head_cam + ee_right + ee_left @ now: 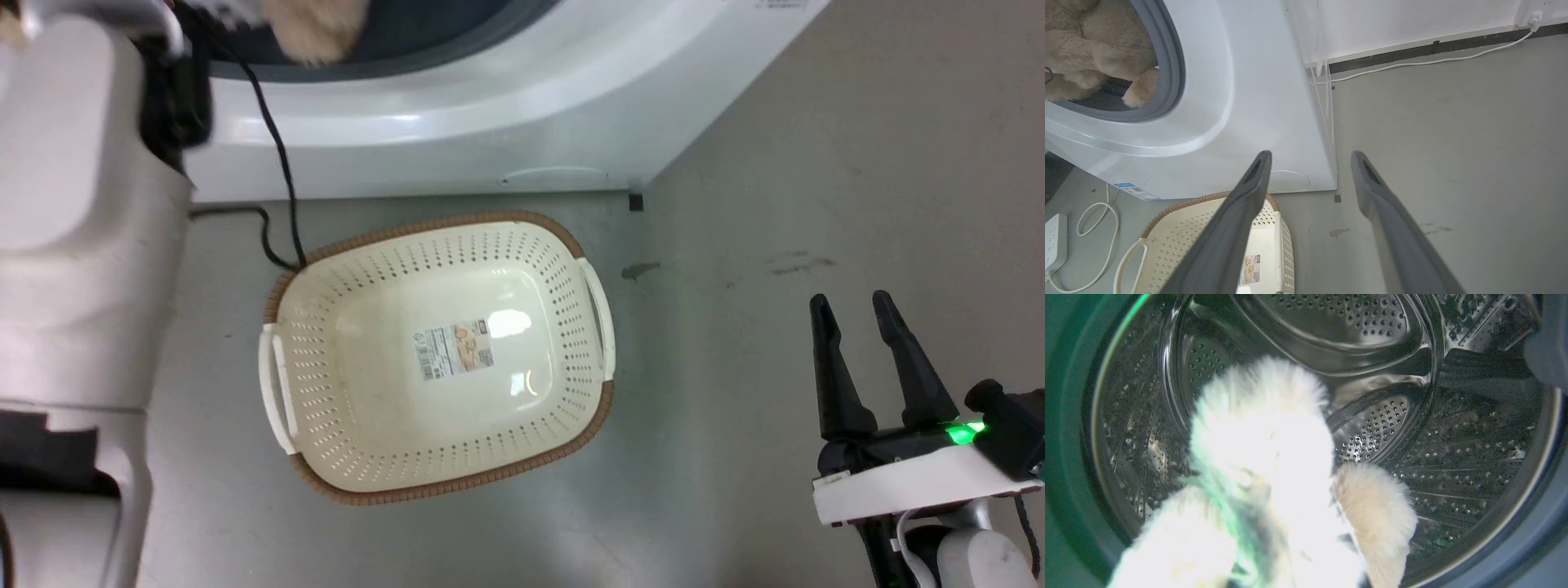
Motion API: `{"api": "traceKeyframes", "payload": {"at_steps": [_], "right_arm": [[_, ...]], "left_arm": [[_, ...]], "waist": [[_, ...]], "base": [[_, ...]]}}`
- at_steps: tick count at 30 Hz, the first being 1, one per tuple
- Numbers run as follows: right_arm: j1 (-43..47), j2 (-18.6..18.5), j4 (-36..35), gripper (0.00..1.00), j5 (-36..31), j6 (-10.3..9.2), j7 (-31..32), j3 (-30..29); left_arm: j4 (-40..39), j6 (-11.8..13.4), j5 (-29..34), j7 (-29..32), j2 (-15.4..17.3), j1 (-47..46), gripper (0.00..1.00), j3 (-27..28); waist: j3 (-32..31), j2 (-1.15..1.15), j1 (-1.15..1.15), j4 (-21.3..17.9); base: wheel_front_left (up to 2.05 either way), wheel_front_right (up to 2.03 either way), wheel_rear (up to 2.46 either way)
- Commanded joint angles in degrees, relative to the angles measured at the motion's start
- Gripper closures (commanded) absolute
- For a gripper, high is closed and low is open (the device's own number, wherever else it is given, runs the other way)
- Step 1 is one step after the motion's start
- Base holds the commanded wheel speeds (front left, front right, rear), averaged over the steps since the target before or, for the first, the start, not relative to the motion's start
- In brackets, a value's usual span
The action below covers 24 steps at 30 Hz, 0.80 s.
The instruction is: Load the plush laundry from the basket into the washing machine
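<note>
The plush laundry, shaggy and cream, hangs in the washing machine's round opening, in front of the steel drum. One of its legs droops over the grey rubber ring. My left gripper's fingers are buried in its fur in the left wrist view, and the toy hangs from them. My pale left forearm reaches up toward the opening. The basket sits empty on the floor before the machine, label sticker showing. My right gripper is open to the right of the basket, holding nothing.
A black cable runs from my left arm down to the basket's rim. A white power strip and looped white cord lie on the floor beside the machine. Bare grey floor spreads to the right.
</note>
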Motion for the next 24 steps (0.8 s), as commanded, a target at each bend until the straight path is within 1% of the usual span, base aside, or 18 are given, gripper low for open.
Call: {"api": "traceKeyframes", "payload": {"at_steps": [1, 5, 12, 19, 24], "right_arm": [[-0.9, -0.1, -0.4, 0.0, -0.2, 0.05, -0.4, 0.2], [-1.1, -0.1, -0.1, 0.0, 1.1, 0.05, -1.3, 0.3], [-1.3, -0.1, 0.2, 0.0, 1.8, 0.05, -2.4, 0.8], [-1.7, -0.1, 0.3, 0.0, 2.4, 0.05, -3.3, 1.4], [-1.9, -0.1, 0.4, 0.0, 2.7, 0.05, -3.7, 1.7]], "left_arm": [[0.2, -0.1, 0.4, -0.6, 0.8, -2.9, 1.0, 0.6], [0.3, 0.2, 0.9, -0.7, 2.8, -10.2, 1.0, 2.0], [0.6, 0.4, 1.8, -0.8, 4.5, -14.9, 1.0, 2.5], [0.1, 0.9, 2.0, -0.8, 4.8, -18.2, 1.0, 3.3], [0.1, 0.9, 2.3, -0.8, 4.7, -18.7, 1.0, 3.7]], "waist": [[1.9, 0.0, -0.01, -1.2], [5.8, 0.0, -0.01, -3.5], [9.0, 0.0, -0.01, -5.5], [11.8, 0.0, -0.01, -7.1], [13.0, 0.0, -0.01, -7.6]], "base": [[0.0, 0.0, 0.0], [0.0, 0.0, 0.0], [0.0, 0.0, 0.0], [0.0, 0.0, 0.0], [0.0, 0.0, 0.0]]}}
